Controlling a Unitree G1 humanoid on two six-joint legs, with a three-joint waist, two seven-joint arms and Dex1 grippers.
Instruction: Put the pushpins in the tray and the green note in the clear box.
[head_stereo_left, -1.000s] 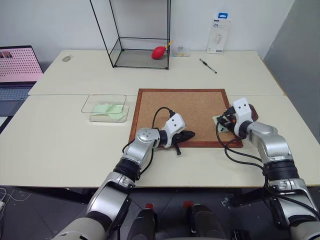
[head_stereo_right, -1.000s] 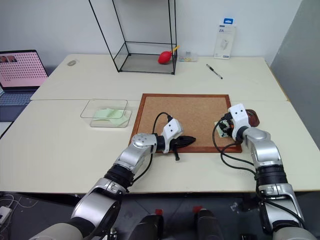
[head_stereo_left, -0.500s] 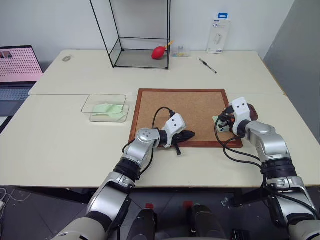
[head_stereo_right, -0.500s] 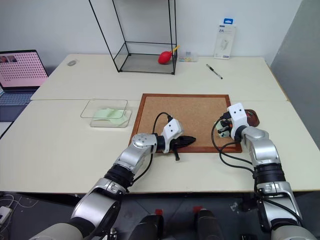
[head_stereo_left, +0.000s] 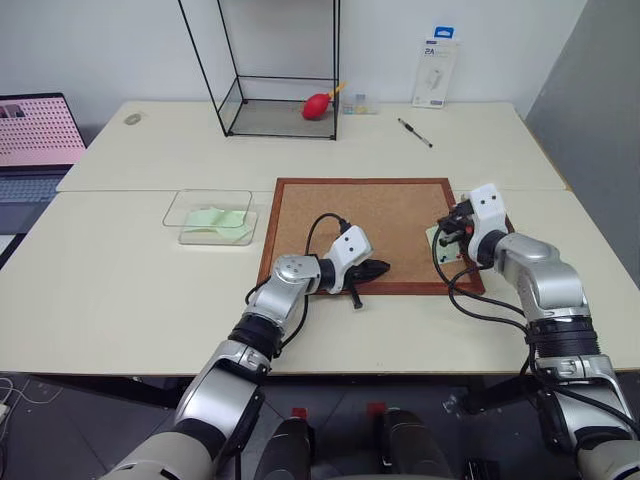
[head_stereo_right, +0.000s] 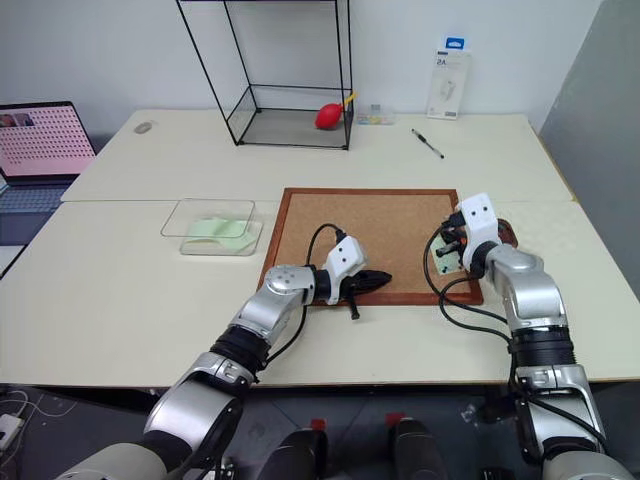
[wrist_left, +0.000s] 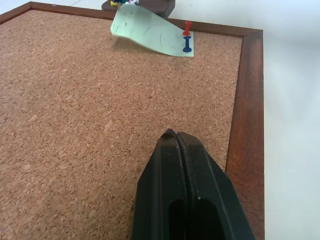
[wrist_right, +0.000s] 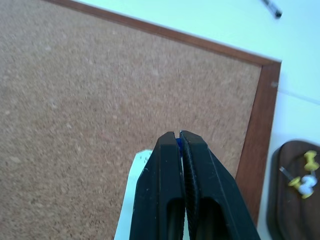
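Two steps are making up this job, and we are judging the first one, the pins, to be in hand. Our right gripper (wrist_right: 179, 136) is hovering at the right edge of the corkboard (head_stereo_left: 370, 215), right of centre in the left eye view. Its fingers are pressing together on a sliver of blue (wrist_right: 178, 143), which we are taking to be a pushpin, though too little is showing to be sure. Our left gripper (wrist_left: 176, 135) is sitting fully closed with nothing between its fingers, and is lying at the board's lower edge near the middle of the head views.

In the upper part of the left wrist view the green note (wrist_left: 150, 30) is lying on the cork with its far corner curling up. A blue pin (wrist_left: 187, 47) and a red pin (wrist_left: 187, 27) are standing in its near corner. The brown tray (wrist_right: 285, 210) is sitting just off the board's right frame, at the lower right of the right wrist view, and is holding yellow and white pins. At centre left of the head views the clear box (head_stereo_left: 180, 215) is already holding a pale green sheet (head_stereo_left: 218, 218).

Next, we are thinking the right gripper needs carrying over the frame to the tray and opening there. After that it needs to return for the pins holding the note down.
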